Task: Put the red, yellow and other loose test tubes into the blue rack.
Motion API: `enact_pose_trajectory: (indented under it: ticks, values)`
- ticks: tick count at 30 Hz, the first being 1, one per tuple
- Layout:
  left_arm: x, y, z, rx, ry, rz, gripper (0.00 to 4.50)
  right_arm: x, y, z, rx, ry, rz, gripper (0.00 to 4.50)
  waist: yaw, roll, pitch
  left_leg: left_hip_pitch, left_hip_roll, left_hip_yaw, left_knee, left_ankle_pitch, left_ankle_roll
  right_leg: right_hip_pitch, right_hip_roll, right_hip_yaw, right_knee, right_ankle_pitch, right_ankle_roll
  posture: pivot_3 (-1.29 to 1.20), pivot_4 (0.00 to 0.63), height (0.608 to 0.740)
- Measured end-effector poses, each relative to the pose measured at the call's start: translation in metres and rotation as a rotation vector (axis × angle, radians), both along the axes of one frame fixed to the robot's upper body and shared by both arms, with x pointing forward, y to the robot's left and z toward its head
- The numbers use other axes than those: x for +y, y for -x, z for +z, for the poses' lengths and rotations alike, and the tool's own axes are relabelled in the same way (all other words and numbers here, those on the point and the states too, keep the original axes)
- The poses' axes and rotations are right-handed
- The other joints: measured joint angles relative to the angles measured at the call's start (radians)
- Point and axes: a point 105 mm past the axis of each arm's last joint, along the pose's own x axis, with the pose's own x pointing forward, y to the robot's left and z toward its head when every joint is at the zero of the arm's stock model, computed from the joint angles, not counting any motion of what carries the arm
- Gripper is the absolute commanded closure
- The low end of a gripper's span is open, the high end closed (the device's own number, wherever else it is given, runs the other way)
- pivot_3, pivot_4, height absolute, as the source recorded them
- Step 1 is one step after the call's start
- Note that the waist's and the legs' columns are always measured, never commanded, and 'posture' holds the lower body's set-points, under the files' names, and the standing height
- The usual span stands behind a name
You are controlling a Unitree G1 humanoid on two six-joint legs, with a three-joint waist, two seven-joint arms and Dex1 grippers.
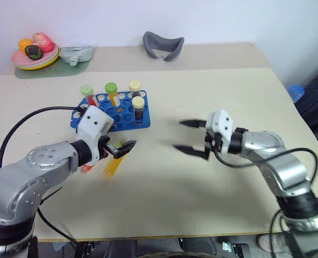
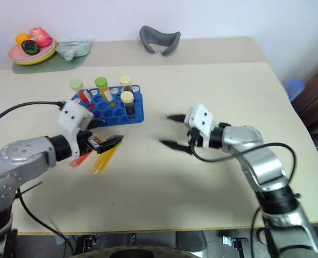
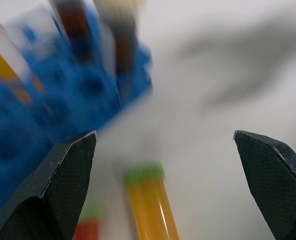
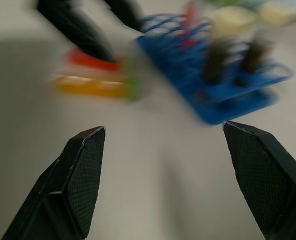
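The blue rack (image 1: 106, 119) stands left of centre and holds several capped tubes, among them a red one (image 1: 89, 97), a yellow one (image 1: 113, 95) and two dark ones (image 1: 139, 107). In front of it, two loose test tubes lie side by side on the table: a yellow one (image 1: 112, 166) with a green cap and a red one (image 1: 86, 168). My left gripper (image 1: 127, 148) is open well above the table, and the yellow tube (image 3: 150, 210) is not yet between its fingers (image 3: 67, 185). My right gripper (image 1: 178, 134) is open and empty right of centre, pointing left toward the rack (image 4: 213, 75).
A plate of toy fruit (image 1: 35, 54) on a green mat and a grey curved object (image 1: 163, 45) sit at the back of the table. A black cable (image 1: 19, 129) loops beside my left arm. The tabletop between the grippers is bare.
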Motion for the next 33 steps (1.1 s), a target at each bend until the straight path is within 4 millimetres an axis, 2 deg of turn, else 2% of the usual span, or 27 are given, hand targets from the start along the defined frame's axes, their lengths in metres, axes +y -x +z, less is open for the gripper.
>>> enact_pose_trajectory:
  ticks: [3, 11, 18, 26, 27, 28, 30, 31, 33]
  values:
    - [-0.001, -0.007, -0.008, 0.098, -0.061, 0.02, 0.0, 0.004, 0.007, 0.002, 0.011, -0.007, 0.027, 0.69, -0.001, -0.002, 0.001, 0.003, 0.0, 0.0, -0.001, 0.0, 0.0, 0.004, 0.0, 0.0, -0.002, 0.0, 0.0, 0.0, 0.15, 0.74]
    - [-0.004, -0.009, -0.038, 0.248, -0.141, 0.062, 0.0, 0.01, 0.008, 0.002, 0.017, -0.031, 0.016, 0.69, 0.007, -0.002, 0.001, 0.002, 0.0, 0.0, -0.001, -0.001, 0.001, 0.003, -0.001, 0.0, -0.005, 0.0, 0.0, 0.0, 0.15, 0.74]
    - [-0.017, -0.014, -0.043, 0.269, -0.13, 0.099, 0.0, 0.015, 0.011, -0.005, 0.035, -0.023, 0.027, 0.69, 0.027, -0.002, 0.001, 0.002, 0.0, 0.0, -0.001, -0.001, 0.001, 0.004, -0.002, 0.0, -0.005, 0.0, 0.0, 0.0, 0.15, 0.74]
    - [-0.016, -0.015, -0.044, 0.299, -0.132, 0.152, 0.0, 0.02, 0.015, -0.006, 0.029, -0.035, 0.034, 0.69, 0.025, -0.002, 0.001, 0.003, 0.0, 0.0, -0.001, -0.001, 0.001, 0.005, -0.001, 0.0, -0.004, 0.0, 0.0, 0.0, 0.15, 0.74]
    - [-0.014, -0.015, -0.044, 0.303, -0.136, 0.159, 0.5, 0.02, 0.015, -0.006, 0.028, -0.036, 0.035, 0.65, 0.025, -0.002, 0.001, 0.003, 0.0, 0.0, -0.001, -0.001, 0.001, 0.005, -0.001, 0.0, -0.004, 0.0, 0.0, 0.0, 0.15, 0.74]
    - [-0.013, -0.014, -0.044, 0.304, -0.146, 0.168, 0.7, 0.02, 0.016, -0.006, 0.029, -0.036, 0.035, 0.65, 0.025, -0.002, 0.001, 0.003, 0.0, 0.0, -0.001, 0.0, 0.001, 0.005, -0.001, 0.0, -0.004, 0.0, 0.0, 0.0, 0.15, 0.74]
    - [-0.008, -0.013, -0.044, 0.308, -0.169, 0.193, 1.72, 0.02, 0.016, -0.007, 0.032, -0.036, 0.034, 0.65, 0.026, -0.002, 0.001, 0.003, 0.0, 0.0, -0.001, 0.0, 0.001, 0.005, -0.002, 0.0, -0.005, 0.0, 0.0, 0.0, 0.15, 0.74]
    - [-0.006, -0.013, -0.045, 0.312, -0.177, 0.208, 2.06, 0.021, 0.016, -0.008, 0.033, -0.035, 0.034, 0.65, 0.026, -0.002, 0.001, 0.003, 0.0, 0.0, -0.001, 0.0, 0.001, 0.005, -0.002, 0.0, -0.005, 0.0, 0.0, 0.0, 0.15, 0.74]
    - [-0.002, -0.011, -0.045, 0.321, -0.185, 0.232, 2.06, 0.021, 0.016, -0.008, 0.033, -0.035, 0.033, 0.65, 0.028, -0.002, 0.001, 0.003, 0.0, 0.0, -0.001, 0.0, 0.0, 0.005, -0.002, 0.0, -0.005, 0.0, 0.0, 0.0, 0.15, 0.74]
